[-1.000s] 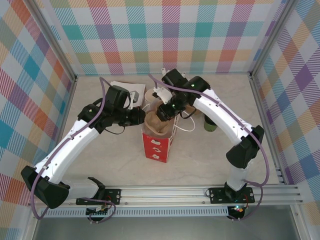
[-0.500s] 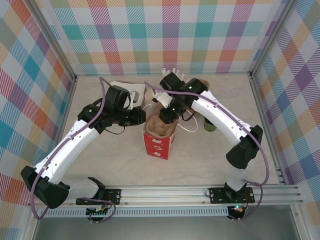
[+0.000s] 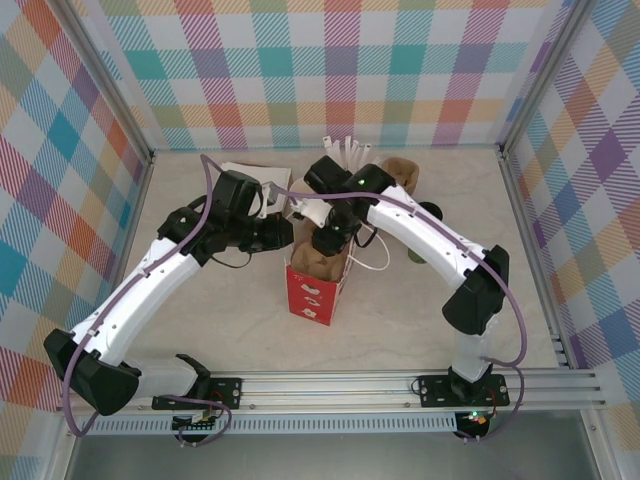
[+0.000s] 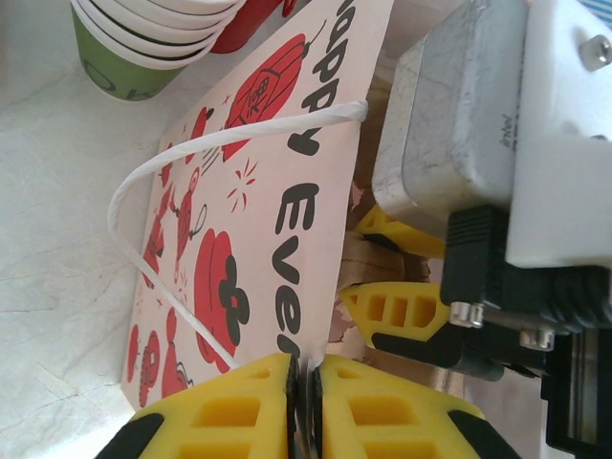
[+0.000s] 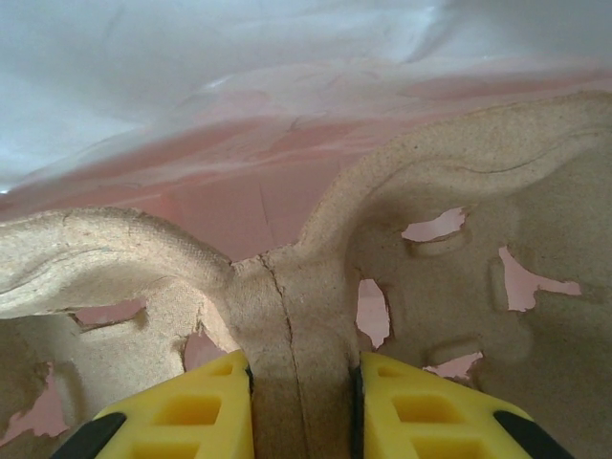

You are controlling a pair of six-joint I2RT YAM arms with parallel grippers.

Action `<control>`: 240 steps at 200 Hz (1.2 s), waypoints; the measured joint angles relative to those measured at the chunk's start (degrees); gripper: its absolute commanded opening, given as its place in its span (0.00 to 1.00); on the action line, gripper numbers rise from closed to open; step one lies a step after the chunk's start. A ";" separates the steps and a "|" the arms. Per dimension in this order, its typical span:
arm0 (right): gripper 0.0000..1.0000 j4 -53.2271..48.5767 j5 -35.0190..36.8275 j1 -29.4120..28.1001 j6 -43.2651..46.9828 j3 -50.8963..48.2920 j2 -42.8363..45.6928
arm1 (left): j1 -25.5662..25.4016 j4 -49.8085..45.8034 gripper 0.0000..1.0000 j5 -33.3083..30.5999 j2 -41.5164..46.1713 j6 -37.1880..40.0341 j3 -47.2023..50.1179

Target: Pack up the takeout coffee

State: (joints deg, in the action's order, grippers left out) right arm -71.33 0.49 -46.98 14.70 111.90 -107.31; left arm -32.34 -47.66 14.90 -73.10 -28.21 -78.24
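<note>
**A:** Where is the takeout coffee (image 3: 418,254) at this moment?

**B:** In the top view it is on the table (image 3: 420,320), right of the centre and just behind the right arm. The arm hides most of it, so I cannot tell if it is upright. It is outside the paper bag (image 3: 312,292).

**A:** And the bag?

**B:** It stands in the middle of the frame with the mouth open. A brown pulp carrier (image 5: 402,239) is inside it.

**A:** What about the left gripper (image 4: 304,406)?

**B:** Its yellow fingers are pressed together on the top edge of the bag, at the bottom of the left wrist view. The thin paper wall is caught between them.

**A:** And the right gripper (image 5: 298,411)?

**B:** It reaches down into the bag. The two fingers pinch the middle ridge of the carrier, one on each side, at the bottom of the right wrist view.

**A:** Is anything else near?

**B:** A stack of paper cups (image 4: 143,38) is at the upper left of the left wrist view, near the bag. Some white straws (image 3: 348,150) stand close to the back wall in the top view.
</note>
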 measured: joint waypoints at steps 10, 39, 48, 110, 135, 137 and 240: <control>0.27 0.20 -0.04 0.00 0.46 0.00 -0.46 | 0.00 0.02 0.14 -0.17 -0.17 -0.50 0.00; 0.28 1.46 0.20 0.00 1.25 -0.50 -1.33 | 0.00 -0.04 0.14 -1.03 -0.44 -1.01 0.00; 0.28 1.77 0.22 0.00 1.27 -0.66 -1.36 | 0.00 -0.09 0.14 -1.31 -0.44 -1.05 0.00; 0.29 5.18 0.15 0.00 1.88 -3.06 -1.18 | 0.00 -1.03 0.13 -4.55 -0.44 -2.03 0.00; 0.29 5.60 0.09 0.02 2.12 -3.82 -0.48 | 0.02 -1.51 0.13 -5.62 -0.44 -2.29 -0.02; 0.29 5.57 0.07 0.02 2.12 -3.85 -0.46 | 0.02 -1.51 0.13 -5.60 -0.44 -2.29 -0.02; 0.32 4.37 1.03 0.02 3.39 -4.61 0.46 | 0.02 -1.75 0.13 -8.02 -0.46 -2.54 -0.26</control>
State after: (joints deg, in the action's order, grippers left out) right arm -66.96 1.52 -46.96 18.09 107.28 -106.85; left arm -32.32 -49.41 6.87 -73.56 -30.74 -78.50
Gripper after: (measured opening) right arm 0.309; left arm 0.134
